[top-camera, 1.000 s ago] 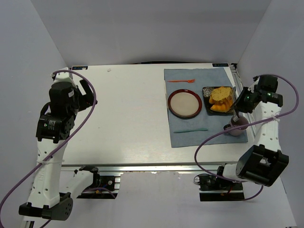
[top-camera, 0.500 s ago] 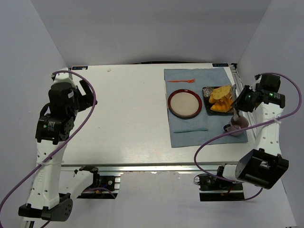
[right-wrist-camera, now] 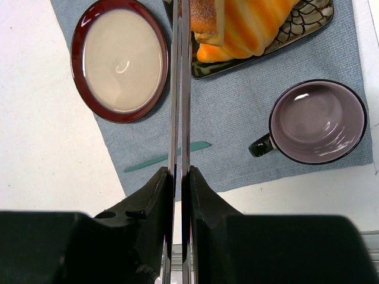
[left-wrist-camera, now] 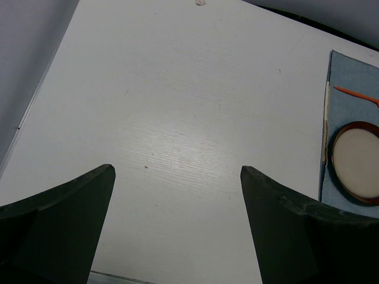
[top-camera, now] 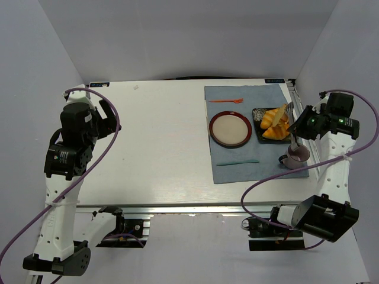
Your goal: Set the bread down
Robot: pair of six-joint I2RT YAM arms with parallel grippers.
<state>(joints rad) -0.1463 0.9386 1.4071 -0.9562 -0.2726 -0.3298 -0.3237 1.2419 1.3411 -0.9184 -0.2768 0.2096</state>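
Black tray (right-wrist-camera: 305,21) — pastries (right-wrist-camera: 254,26), tilted bread (right-wrist-camera: 207,15)

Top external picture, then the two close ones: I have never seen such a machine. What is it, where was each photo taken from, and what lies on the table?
The overhead picture looks down on a robot's left arm and right arm, bolted at the near edge of a white table. The other two come from cameras on their wrists. The left arm's fingers stand wide apart, holding nothing. The right arm's fingers are shut on metal tongs, which pinch a bread slice at a black tray of orange pastries. On the blue cloth also lie an empty red plate, an empty purple mug, an orange fork and a teal utensil.
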